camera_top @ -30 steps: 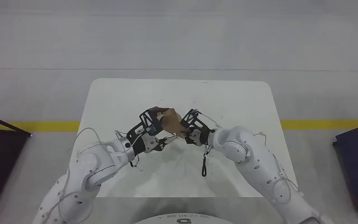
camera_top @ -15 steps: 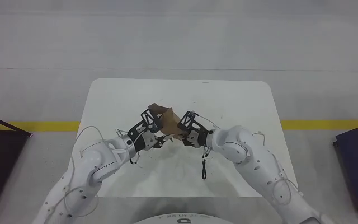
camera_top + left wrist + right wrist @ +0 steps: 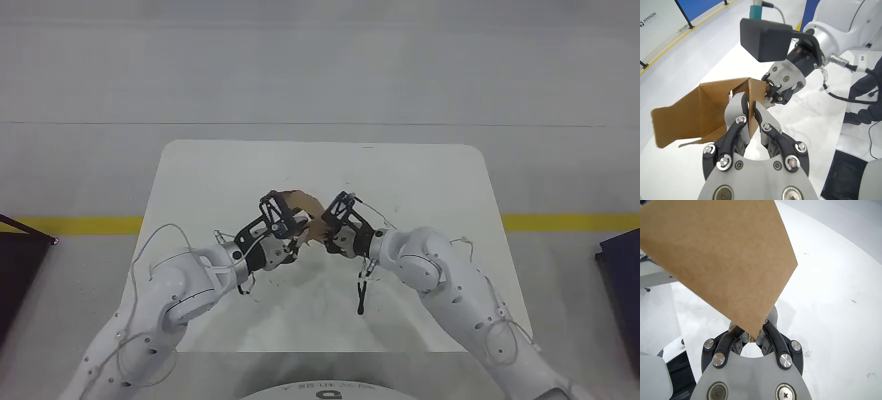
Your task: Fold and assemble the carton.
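Held the carton (image 3: 306,205) aloft over the centre of the table (image 3: 420,180), left gripper (image 3: 749,103) clamped on a wall at 9 o'clock, right gripper (image 3: 753,331) pinching a corner at 3 o'clock; brought both closer together, likely squaring walls, flaps unfolded.

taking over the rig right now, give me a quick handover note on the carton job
Left gripper: shut on an upright wall edge of the brown cardboard carton.
Right gripper: shut on a corner at the carton's other side.
Position: the carton is held between both grippers over the middle of the white table; whether it touches the surface is unclear.
Done: carton opened into a partial box shape, walls creased at angles.
Left: one long flap sticks out unfolded and the end is open; fold the flaps in and close it.
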{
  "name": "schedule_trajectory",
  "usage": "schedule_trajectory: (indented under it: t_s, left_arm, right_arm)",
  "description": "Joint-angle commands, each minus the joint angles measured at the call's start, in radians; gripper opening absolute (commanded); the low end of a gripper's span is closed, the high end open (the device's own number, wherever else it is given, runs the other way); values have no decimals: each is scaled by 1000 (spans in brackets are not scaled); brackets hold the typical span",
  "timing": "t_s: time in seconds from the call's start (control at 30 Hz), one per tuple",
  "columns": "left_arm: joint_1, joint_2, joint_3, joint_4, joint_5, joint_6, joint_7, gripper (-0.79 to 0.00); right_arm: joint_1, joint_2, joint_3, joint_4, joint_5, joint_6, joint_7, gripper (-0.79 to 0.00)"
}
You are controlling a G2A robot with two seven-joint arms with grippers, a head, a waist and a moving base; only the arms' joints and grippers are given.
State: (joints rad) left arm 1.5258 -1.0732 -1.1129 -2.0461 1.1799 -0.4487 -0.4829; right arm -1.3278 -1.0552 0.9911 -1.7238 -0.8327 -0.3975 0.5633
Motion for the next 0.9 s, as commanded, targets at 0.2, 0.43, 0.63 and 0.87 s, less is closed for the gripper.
schedule_trajectory:
  t_s: [0.2, 0.43, 0.63, 0.87]
  left_arm:
    - [7, 1, -6, -18, 0, 14, 22, 0]
    - [54, 7, -77, -65, -15, 53, 116, 0]
    - [141, 9, -198, -50, -214, 128, 253, 0]
    - [113, 5, -259, 98, -605, 161, 147, 0]
  right_arm:
    - [0, -5, 8, 64, 47, -26, -73, -785]
    - [4, -6, 8, 95, 22, -78, -128, -785]
    - [2, -6, 12, 128, 11, -133, -172, -785]
    - [-7, -4, 8, 126, -60, -199, -241, -785]
